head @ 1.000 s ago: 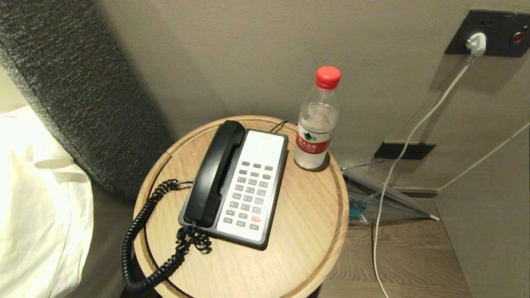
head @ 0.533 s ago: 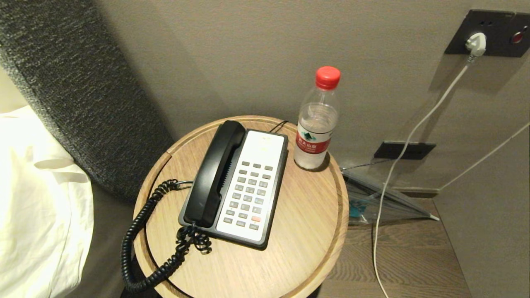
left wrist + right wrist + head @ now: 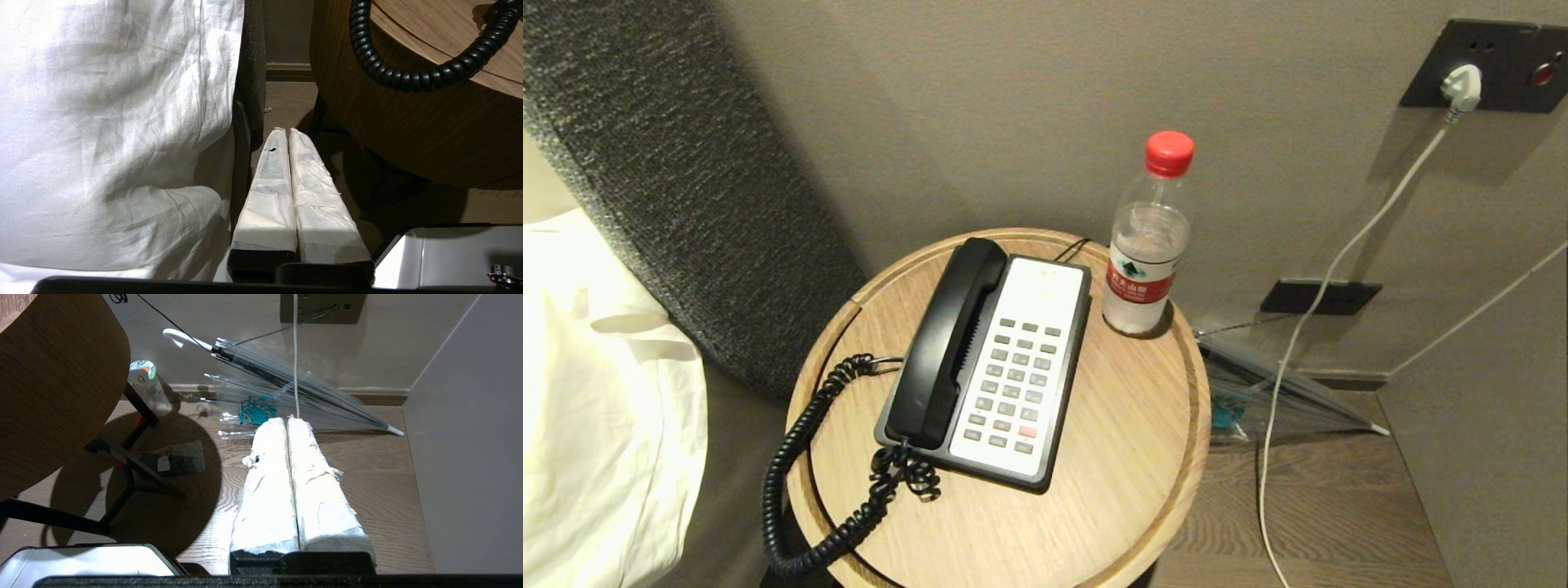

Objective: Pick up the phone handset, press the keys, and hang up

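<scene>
Lying on the phone's left side, the phone handset (image 3: 947, 343) runs from the phone's front edge toward the back. Left gripper (image 3: 284, 134) and right gripper (image 3: 286, 422) hang clenched and empty below the counter; the left seems nearer.

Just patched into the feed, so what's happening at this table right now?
Nothing is being handled yet. The phone handset lies in its cradle on the phone base, on the round wooden table beside a water bottle. The left gripper hangs shut below the table edge, next to white bedding. The right gripper is shut too, low over the floor near a clear umbrella.
</scene>
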{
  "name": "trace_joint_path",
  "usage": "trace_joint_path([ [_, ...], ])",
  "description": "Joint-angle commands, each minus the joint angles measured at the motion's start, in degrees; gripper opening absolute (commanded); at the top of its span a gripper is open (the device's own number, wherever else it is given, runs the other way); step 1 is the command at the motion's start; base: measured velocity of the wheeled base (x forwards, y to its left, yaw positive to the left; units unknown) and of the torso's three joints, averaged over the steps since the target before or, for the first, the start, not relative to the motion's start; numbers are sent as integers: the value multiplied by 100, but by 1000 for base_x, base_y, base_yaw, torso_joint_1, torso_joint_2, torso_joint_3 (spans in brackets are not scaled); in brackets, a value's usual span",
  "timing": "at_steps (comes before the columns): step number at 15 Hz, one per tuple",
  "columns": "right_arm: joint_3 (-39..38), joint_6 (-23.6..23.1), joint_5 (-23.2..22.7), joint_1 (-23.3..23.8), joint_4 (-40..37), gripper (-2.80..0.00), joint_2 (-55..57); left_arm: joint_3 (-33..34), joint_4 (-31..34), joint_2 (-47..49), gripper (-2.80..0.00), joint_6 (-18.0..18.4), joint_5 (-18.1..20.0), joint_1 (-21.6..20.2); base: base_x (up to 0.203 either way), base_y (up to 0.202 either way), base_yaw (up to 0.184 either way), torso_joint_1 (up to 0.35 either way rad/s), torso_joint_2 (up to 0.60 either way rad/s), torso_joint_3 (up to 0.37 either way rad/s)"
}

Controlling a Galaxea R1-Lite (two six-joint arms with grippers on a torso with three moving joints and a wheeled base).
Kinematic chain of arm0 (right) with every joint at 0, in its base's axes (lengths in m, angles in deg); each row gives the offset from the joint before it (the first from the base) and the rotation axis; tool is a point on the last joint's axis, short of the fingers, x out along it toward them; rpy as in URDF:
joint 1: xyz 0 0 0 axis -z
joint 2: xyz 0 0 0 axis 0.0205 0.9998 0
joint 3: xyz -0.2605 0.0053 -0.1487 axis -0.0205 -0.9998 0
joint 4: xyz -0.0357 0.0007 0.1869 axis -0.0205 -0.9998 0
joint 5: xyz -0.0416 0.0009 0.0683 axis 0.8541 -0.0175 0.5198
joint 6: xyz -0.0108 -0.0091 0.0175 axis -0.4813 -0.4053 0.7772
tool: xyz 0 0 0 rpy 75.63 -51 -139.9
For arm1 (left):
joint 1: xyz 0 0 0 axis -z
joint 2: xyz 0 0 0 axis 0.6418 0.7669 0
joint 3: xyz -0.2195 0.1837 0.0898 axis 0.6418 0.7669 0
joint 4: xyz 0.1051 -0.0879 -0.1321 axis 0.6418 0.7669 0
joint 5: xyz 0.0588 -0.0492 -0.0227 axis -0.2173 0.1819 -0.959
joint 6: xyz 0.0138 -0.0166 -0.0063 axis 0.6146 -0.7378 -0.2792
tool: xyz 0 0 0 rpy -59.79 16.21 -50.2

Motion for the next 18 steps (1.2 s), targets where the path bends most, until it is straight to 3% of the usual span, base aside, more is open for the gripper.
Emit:
trace_joint_path([
  [1, -1, 0, 2, -1, 2, -280, 19, 3, 4, 7, -280, -68, -9, 2, 0, 0, 0, 0, 0, 0],
  [5, -1, 0, 2, -1, 2, -280, 19, -5, -3, 7, -280, -339, -47, 2, 0, 0, 0, 2, 2, 73],
  [18, -1, 0, 2, -1, 2, -280, 19, -5, -5, 7, -280, -351, -47, 2, 0, 0, 0, 1, 2, 197],
])
